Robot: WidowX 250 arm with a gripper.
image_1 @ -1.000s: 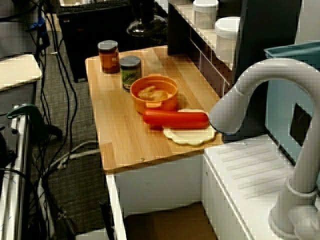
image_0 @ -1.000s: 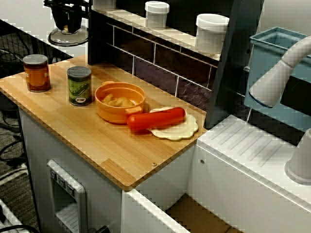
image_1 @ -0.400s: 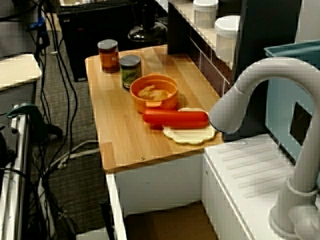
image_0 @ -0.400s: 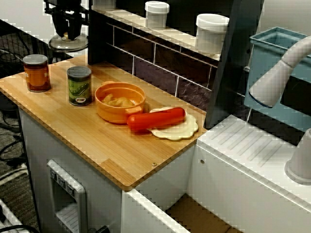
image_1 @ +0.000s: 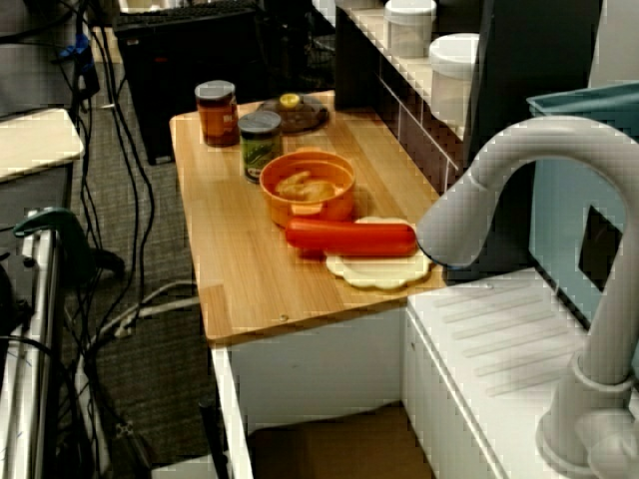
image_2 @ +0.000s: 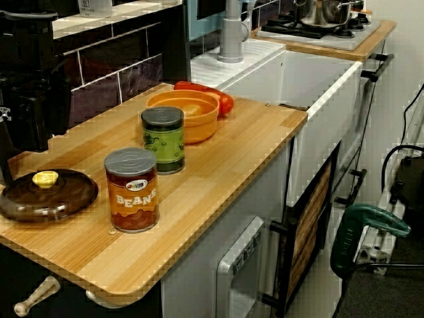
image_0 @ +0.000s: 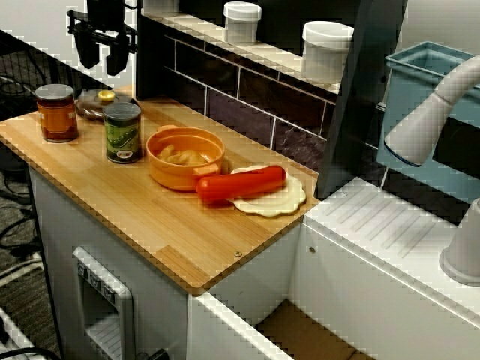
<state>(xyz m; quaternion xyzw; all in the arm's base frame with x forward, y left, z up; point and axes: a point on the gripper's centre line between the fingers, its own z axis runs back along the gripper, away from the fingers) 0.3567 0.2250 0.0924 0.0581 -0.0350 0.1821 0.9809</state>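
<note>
The claw (image_0: 100, 54) hung spread wide and empty, right over the brown lid (image_0: 90, 106). The lid lay flat on the bench (image_0: 150, 225), at 11 o'clock from the green can (image_0: 122, 133). Rising straight up would best keep the claw off the lid's knob and that can.

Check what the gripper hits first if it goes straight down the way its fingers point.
Probably the dark lid with the yellow knob, lying flat on the wooden counter right under the open gripper. Depth is hard to judge, so it may land off-centre.
</note>
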